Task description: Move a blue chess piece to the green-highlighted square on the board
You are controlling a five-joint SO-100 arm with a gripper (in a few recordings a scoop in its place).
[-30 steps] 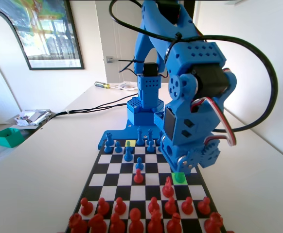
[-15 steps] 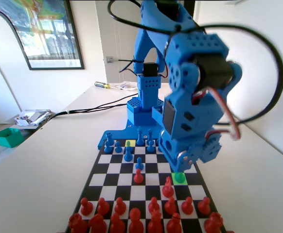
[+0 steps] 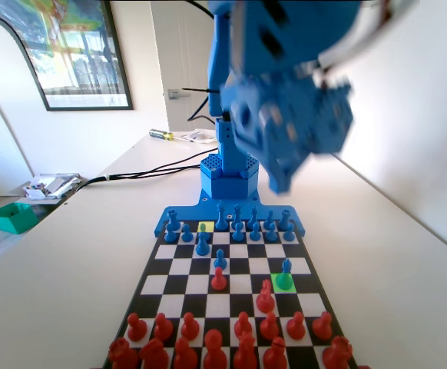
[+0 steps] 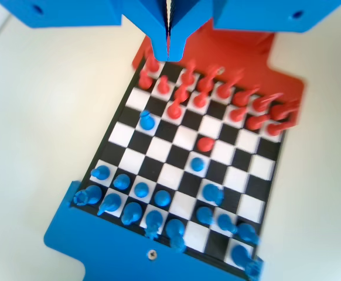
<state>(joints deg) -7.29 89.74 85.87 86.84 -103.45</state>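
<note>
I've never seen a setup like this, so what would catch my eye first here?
Probably the big blue arm, blurred, with its claw shut and high above the board. Next, a lone blue chess piece standing on the green-highlighted square at the right of the fixed view, just ahead of the crowded red pieces.

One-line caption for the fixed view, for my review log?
Blue chess piece standing on the green-highlighted square; blurred claw raised above the board.

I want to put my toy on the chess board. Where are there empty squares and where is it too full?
On the board, bare squares lie left of the middle blue and red pawns, and in the row below the blue chess piece standing on the green-highlighted square. The red rows and blue rows are crowded. The gripper is high above.
</note>
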